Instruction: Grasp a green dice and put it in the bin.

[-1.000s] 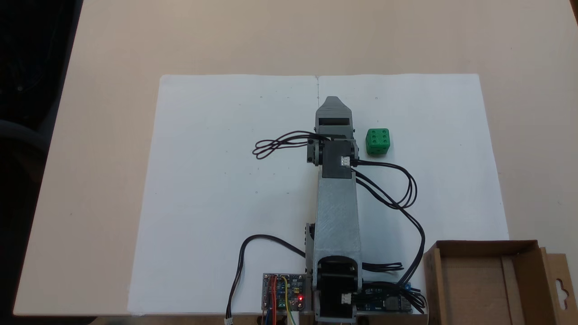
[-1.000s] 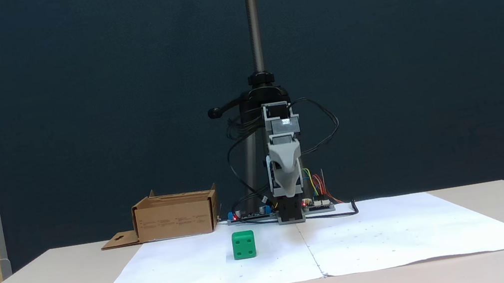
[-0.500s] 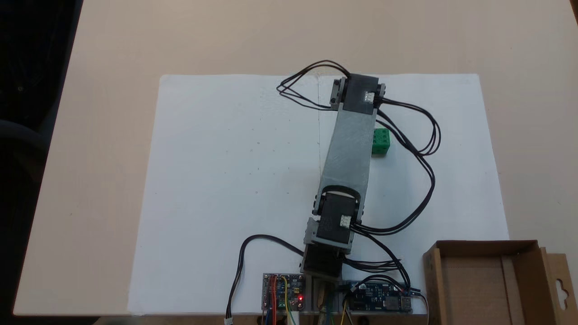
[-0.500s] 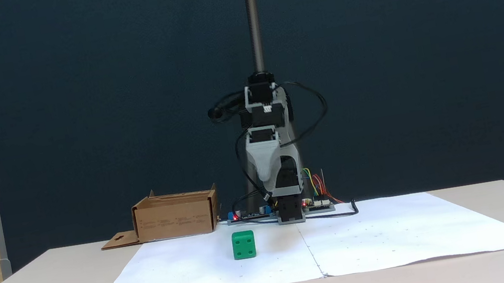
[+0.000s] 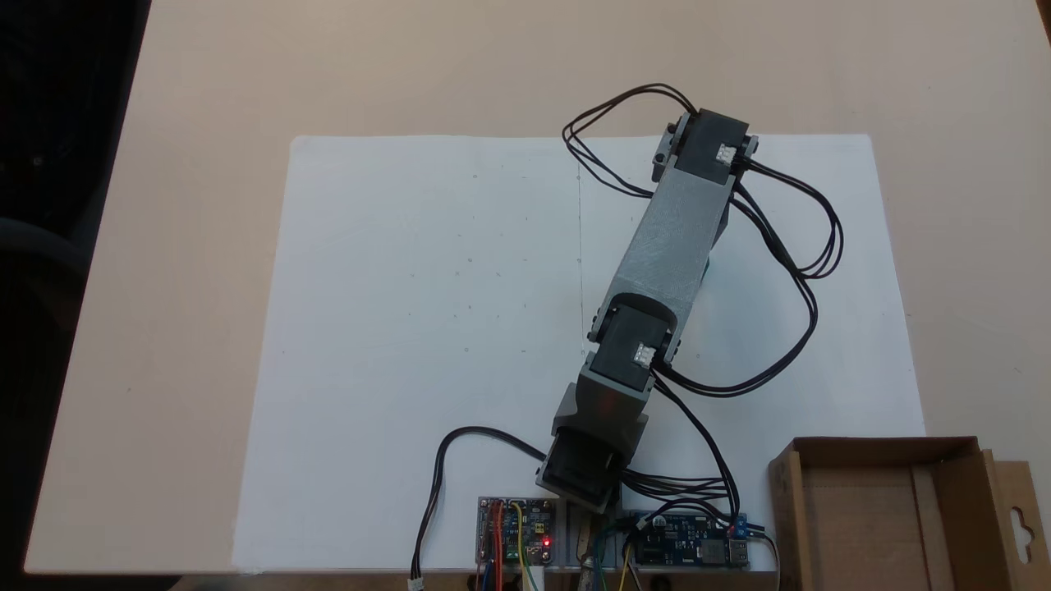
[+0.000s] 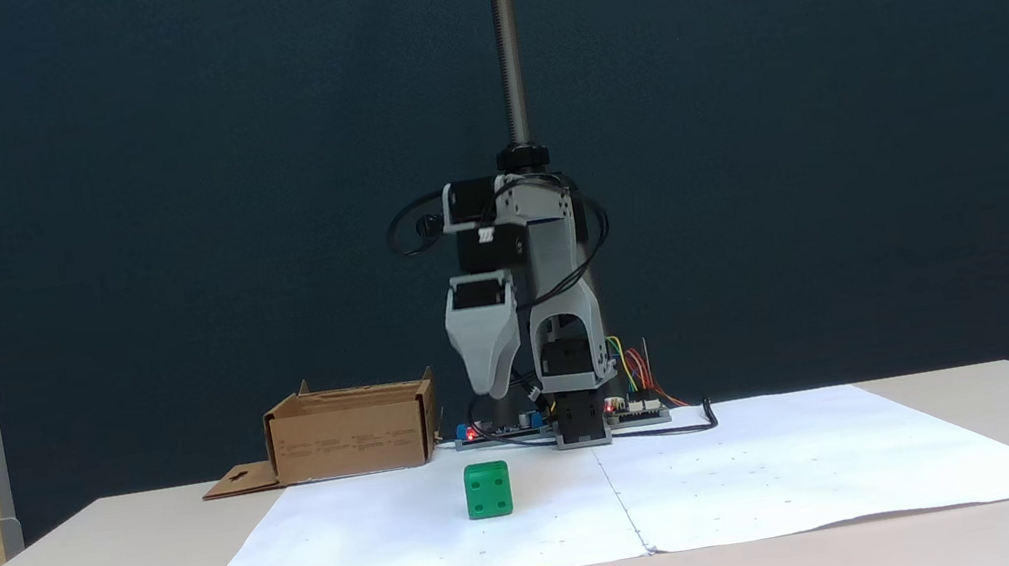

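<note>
The green dice [image 6: 488,489] sits on the white paper, left of the paper's centre seam. My gripper [image 6: 493,388] hangs well above it and a little to its right, pointing straight down. A single grey tip shows, so I cannot tell whether the jaws are open or shut. From above, my grey forearm [image 5: 669,246] stretches over the spot where the dice lies and hides both it and the gripper. The bin, a brown cardboard box [image 5: 883,447], stands empty at the lower right, beside my base. It appears as a low box [image 6: 352,439] at the back left.
White paper [image 5: 427,328] covers the middle of the beige table. Circuit boards [image 5: 516,529] and black cables [image 5: 809,238] lie around my base. A metal pole [image 6: 506,30] rises behind my base before a dark blue partition.
My arm has swung right in the view from above and reached out over the dice, which it now covers. From the front, the gripper has moved left, toward a spot above the dice.
</note>
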Controlling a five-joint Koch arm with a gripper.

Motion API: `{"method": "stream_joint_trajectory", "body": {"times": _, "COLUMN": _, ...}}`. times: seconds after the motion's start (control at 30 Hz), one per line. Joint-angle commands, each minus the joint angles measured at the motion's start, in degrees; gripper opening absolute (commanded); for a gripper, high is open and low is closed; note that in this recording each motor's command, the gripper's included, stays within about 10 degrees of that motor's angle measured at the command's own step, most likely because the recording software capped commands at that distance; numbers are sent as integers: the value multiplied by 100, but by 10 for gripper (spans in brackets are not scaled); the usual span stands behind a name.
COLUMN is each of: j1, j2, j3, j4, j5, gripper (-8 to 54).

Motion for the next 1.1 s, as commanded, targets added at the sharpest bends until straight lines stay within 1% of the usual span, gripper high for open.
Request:
{"method": "stream_joint_trajectory", "body": {"times": 0.0, "j1": 158, "j2": 53, "j3": -272, "j4": 343, "j5": -615, "gripper": 425}}
{"method": "stream_joint_trajectory", "body": {"times": 0.23, "j1": 475, "j2": -141, "j3": -255, "j4": 343, "j5": -976, "gripper": 425}}
{"method": "stream_joint_trajectory", "body": {"times": 0.73, "j1": 633, "j2": -686, "j3": -114, "j4": 343, "j5": -958, "gripper": 434}}
{"method": "stream_joint_trajectory", "body": {"times": 1.07, "j1": 668, "j2": -809, "j3": 202, "j4": 360, "j5": -958, "gripper": 436}}
